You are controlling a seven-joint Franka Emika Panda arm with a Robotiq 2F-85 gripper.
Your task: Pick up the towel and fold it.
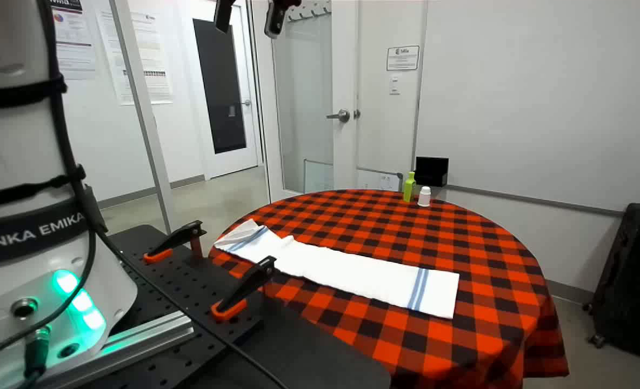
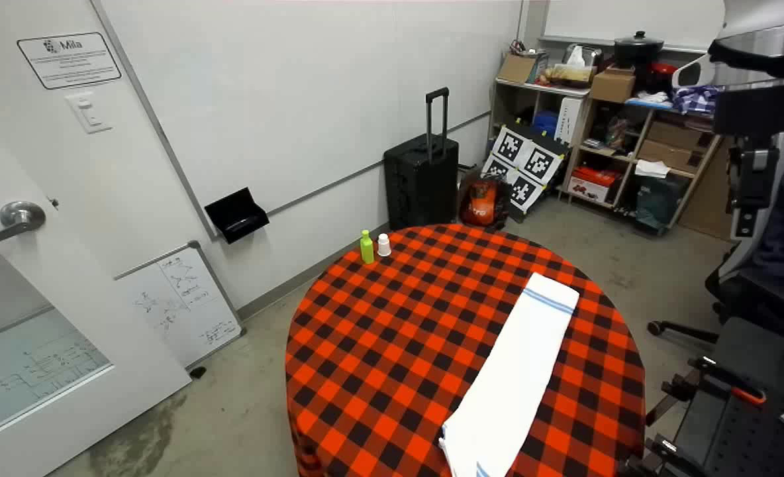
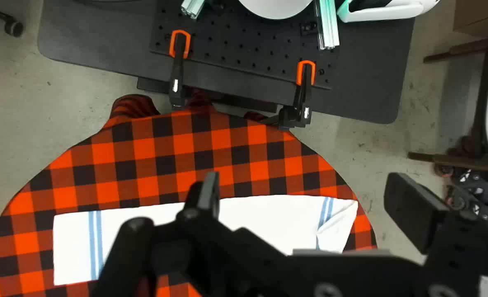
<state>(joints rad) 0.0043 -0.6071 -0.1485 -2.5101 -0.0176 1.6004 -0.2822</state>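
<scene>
My end effector (image 1: pixel 246 27) hangs with its jaws spread wide, high above the round tabletop (image 2: pixel 379 358) draped in red-and-black checked cloth (image 1: pixel 493 324); on it the white towel (image 1: pixel 347 270) lies as a long, mostly flat strip, paired blue stripes near both ends, one end loosely creased over

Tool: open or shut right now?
The tool is open: in the wrist view its fingers stand wide apart, and the towel lies on the tablecloth.
</scene>
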